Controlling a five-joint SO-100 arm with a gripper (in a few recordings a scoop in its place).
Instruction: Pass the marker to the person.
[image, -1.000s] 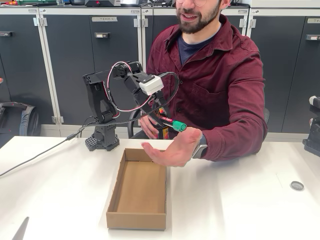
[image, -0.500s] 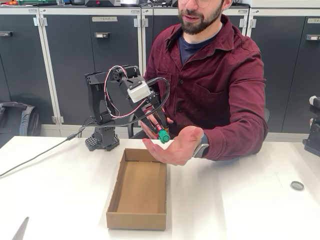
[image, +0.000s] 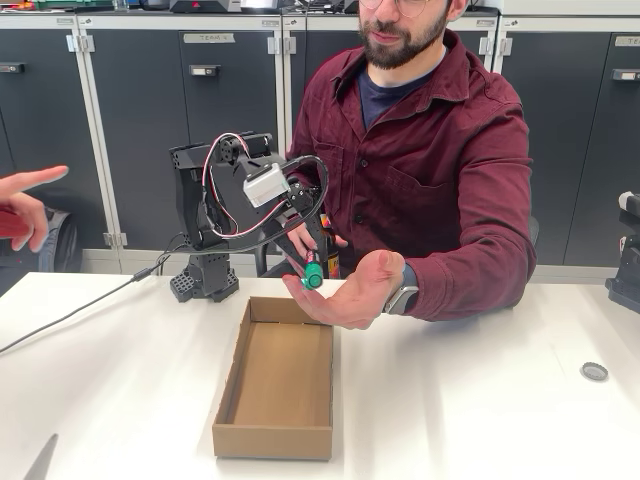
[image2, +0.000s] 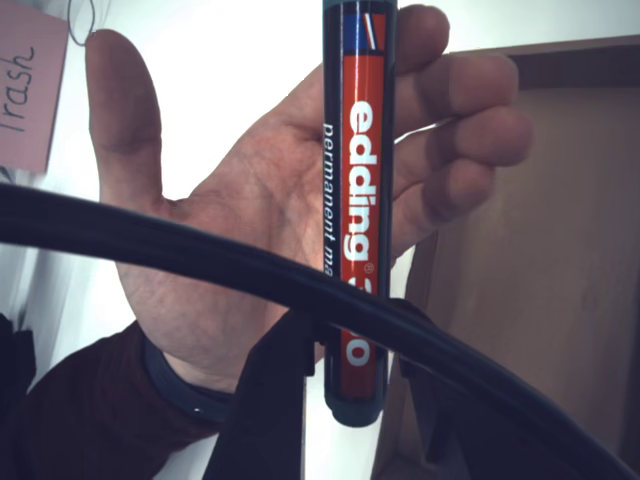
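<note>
Marker: the marker (image: 313, 268) is held above the person's upturned palm (image: 348, 292), green end pointing down toward it; in the wrist view the marker (image2: 358, 215) runs lengthwise across the palm (image2: 260, 220), red label with white lettering facing the camera.
Contact with palm: cannot be settled; in the fixed view the green tip sits at the palm's near edge, touching or just above it.
Hand: the robot's hand (image2: 340, 365) is closed on the lower barrel of the marker, a dark finger on either side of it; the grip appears firm, the marker straight in it.
Person: seated behind the table (image: 480, 400), forearm extended, fingers slightly curled, palm up and ready to receive.
Cable: a black cable (image2: 150, 245) crosses the wrist view in front of the palm and the marker.
Surroundings: an open cardboard box (image: 278, 380) lies on the table just below and in front of the palm; a second person's fingers (image: 25, 200) show at the left edge of the fixed view.
Step in hand: judged to be the handover itself, marker presented over the palm, release not yet made.
Next move calls for: opening the fingers so the marker drops into the palm; if a gap remains, a slight lowering first.
Risk: the marker could roll off the palm into the box.
</note>
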